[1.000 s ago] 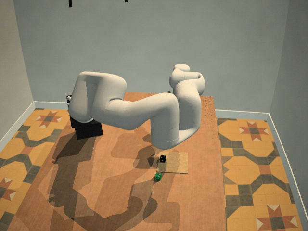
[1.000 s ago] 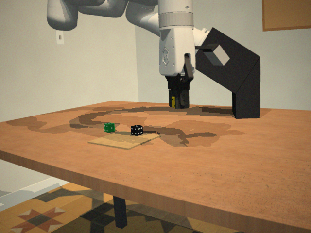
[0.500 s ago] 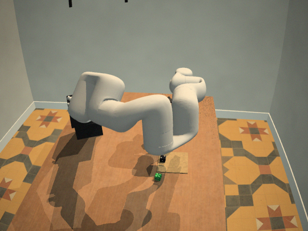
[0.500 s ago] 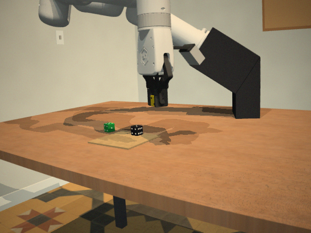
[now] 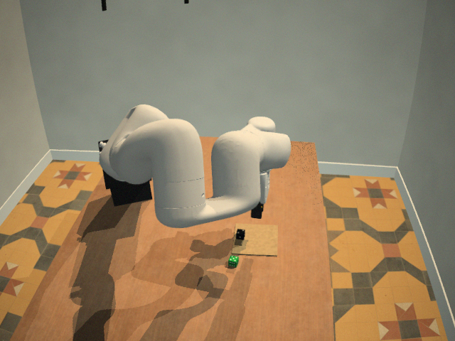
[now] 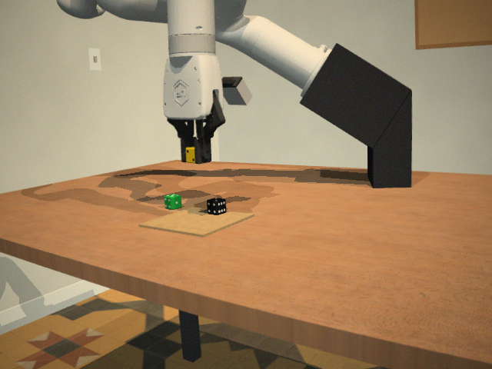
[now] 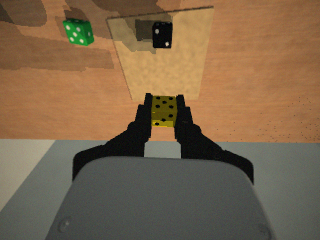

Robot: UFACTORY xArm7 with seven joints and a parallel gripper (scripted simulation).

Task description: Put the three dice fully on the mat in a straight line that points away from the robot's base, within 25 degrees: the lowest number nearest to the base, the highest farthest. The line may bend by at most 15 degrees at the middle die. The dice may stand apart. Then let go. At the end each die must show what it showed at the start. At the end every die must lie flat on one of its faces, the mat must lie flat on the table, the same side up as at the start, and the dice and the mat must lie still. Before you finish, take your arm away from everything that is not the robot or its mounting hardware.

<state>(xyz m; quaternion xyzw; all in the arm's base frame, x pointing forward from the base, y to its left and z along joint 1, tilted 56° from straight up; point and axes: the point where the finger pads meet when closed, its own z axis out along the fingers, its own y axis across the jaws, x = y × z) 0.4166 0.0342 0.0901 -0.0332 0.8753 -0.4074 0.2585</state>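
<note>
My gripper is shut on a yellow die with black pips and holds it well above the table; it also shows in the exterior view, where the gripper hangs high above the mat. The tan mat lies flat on the table. A black die sits on the mat near one corner. A green die lies on the wood just off the mat. In the wrist view the yellow die hangs over the mat's near edge.
The arm's black base block stands at the table's far left corner in the top view and at the right in the exterior view. The arm's big white links hang high over the table.
</note>
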